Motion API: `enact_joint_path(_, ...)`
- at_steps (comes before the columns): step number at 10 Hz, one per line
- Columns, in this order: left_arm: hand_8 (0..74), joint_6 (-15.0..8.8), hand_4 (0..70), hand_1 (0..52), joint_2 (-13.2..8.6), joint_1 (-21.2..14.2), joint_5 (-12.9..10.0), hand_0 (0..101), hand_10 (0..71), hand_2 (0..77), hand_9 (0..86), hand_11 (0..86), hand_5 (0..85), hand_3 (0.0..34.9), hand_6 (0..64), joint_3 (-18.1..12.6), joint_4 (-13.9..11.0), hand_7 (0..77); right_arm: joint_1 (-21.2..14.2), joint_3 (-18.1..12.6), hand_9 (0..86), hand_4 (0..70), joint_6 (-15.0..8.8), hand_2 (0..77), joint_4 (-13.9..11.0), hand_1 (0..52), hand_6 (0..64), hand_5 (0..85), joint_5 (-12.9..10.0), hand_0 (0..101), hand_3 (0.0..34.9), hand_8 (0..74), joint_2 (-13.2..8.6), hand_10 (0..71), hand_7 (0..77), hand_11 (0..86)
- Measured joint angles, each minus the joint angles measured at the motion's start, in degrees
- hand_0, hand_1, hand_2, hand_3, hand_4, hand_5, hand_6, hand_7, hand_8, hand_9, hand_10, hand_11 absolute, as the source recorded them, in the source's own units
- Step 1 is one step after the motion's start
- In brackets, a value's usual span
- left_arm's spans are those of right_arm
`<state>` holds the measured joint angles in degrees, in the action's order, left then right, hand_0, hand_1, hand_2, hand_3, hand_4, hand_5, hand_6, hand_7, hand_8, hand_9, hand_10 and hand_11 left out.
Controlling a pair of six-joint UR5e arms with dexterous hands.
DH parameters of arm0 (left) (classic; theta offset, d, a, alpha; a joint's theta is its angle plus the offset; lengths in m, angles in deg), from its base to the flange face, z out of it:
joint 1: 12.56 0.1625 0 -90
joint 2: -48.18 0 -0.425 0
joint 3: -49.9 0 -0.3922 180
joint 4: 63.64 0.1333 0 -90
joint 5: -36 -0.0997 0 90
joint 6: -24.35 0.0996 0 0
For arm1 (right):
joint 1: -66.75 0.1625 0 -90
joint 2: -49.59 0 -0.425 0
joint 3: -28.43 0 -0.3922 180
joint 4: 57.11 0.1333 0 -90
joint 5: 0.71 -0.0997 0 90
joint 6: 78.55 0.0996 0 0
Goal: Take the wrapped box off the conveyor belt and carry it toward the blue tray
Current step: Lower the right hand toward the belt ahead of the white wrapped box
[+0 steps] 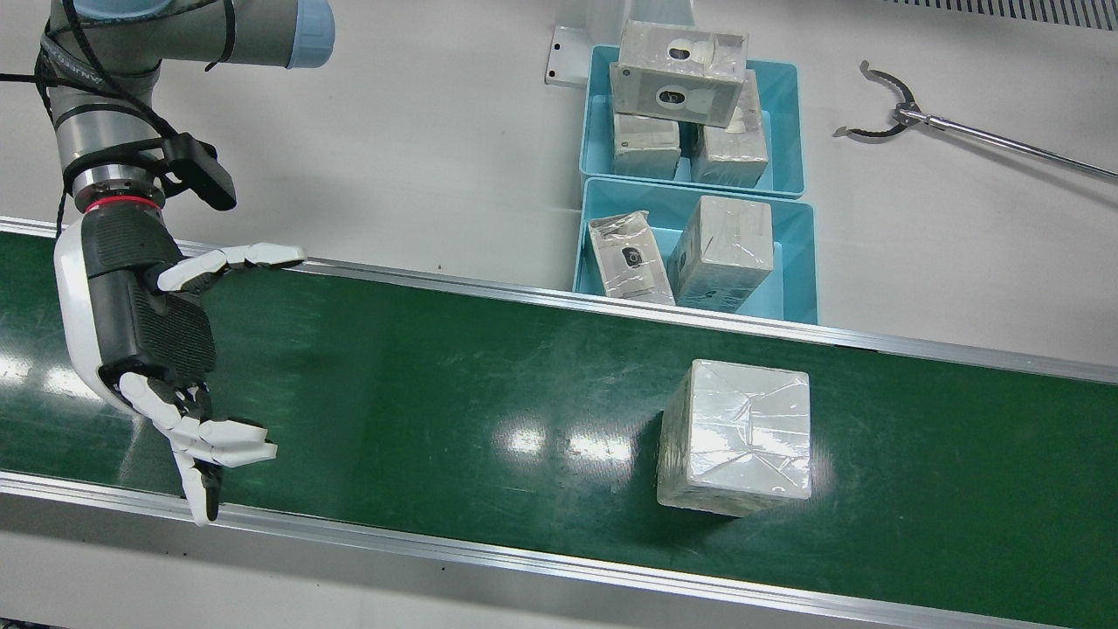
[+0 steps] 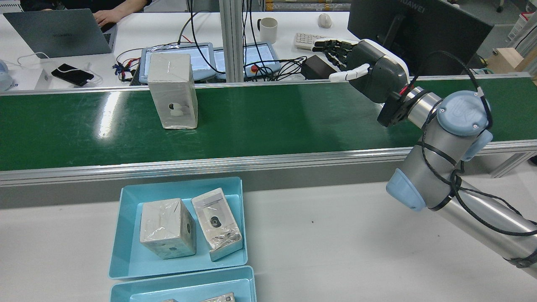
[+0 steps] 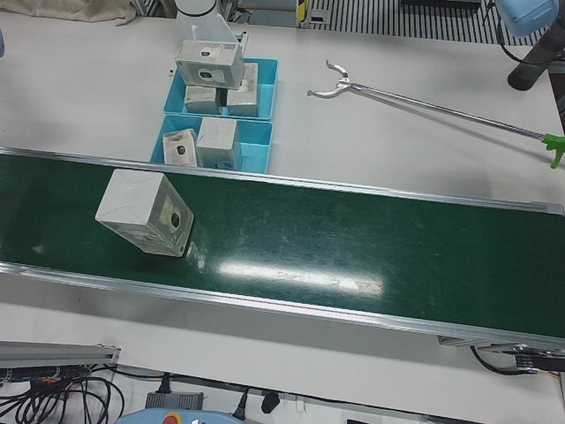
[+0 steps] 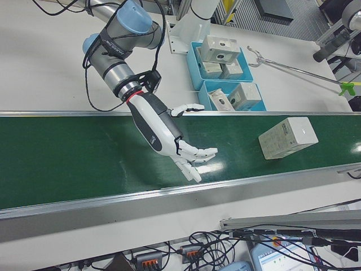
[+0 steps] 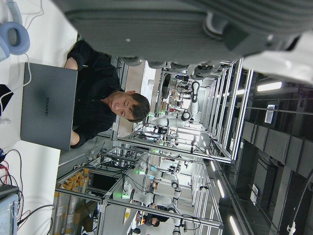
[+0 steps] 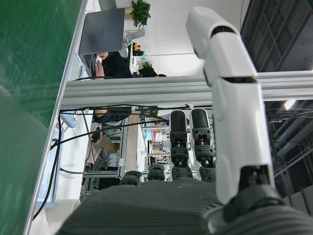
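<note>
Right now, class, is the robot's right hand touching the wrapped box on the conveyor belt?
Apart. The front view shows the right hand open at one end of the conveyor belt, with a wide stretch of bare green belt before the wrapped box.

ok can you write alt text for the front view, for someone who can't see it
Seen from above, a wrapped box sits on a green conveyor belt, while the robot's right hand hovers open over the belt far to the view's left of it. Beyond the belt, two blue trays hold more wrapped boxes, and a grabber tool lies on the white table.
</note>
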<state>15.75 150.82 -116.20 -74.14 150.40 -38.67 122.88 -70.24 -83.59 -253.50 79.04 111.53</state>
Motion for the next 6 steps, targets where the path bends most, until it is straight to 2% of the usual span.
enact_joint_path(2, 0.5, 0.0, 0.0, 0.0, 0.0, 0.0, 0.0, 0, 0.0, 1.1, 0.0, 0.5, 1.1, 0.0, 0.0, 0.0, 0.0, 0.5, -0.2, 1.9, 6.0, 25.6, 0.6, 12.0, 0.1, 9.8, 10.4, 20.2, -0.4, 48, 0.0, 1.1, -0.3, 0.5, 26.7, 2.2)
enact_joint_path(3, 0.5, 0.0, 0.0, 0.0, 0.0, 0.0, 0.0, 0, 0.0, 1.1, 0.5, 0.5, 1.1, 0.0, 0.0, 0.0, 0.0, 0.5, -0.5, 2.5, 6.0, 27.3, 1.0, 13.1, 0.2, 16.9, 12.0, 22.9, -0.4, 49, 0.0, 1.1, -0.5, 0.5, 28.4, 1.6)
enact_joint_path(4, 0.5, 0.0, 0.0, 0.0, 0.0, 0.0, 0.0, 0, 0.0, 1.1, 0.5, 0.5, 1.1, 0.0, 0.0, 0.0, 0.0, 0.5, -0.8, 2.9, 6.0, 27.3, 1.3, 13.1, 0.2, 16.9, 12.0, 22.9, -0.5, 49, 0.0, 1.1, -0.6, 0.5, 28.4, 1.6)
enact_joint_path(5, 0.5, 0.0, 0.0, 0.0, 0.0, 0.0, 0.0, 0, 0.5, 1.1, 0.0, 0.0, 1.1, 0.0, 0.0, 0.0, 0.0, 0.5, -1.2, 3.1, 6.0, 27.3, 1.4, 15.3, 0.3, 14.2, 12.0, 23.5, -0.5, 50, 0.0, 1.1, -1.1, 0.5, 28.4, 1.6)
enact_joint_path(6, 0.5, 0.0, 0.0, 0.0, 0.0, 0.0, 0.0, 0, 0.5, 1.1, 0.0, 0.0, 1.1, 0.0, 0.0, 0.0, 0.0, 0.5, -1.6, 3.3, 6.0, 26.7, 1.4, 15.3, 0.3, 16.4, 12.0, 23.5, -0.5, 50, 0.0, 1.1, -1.7, 0.5, 28.4, 1.6)
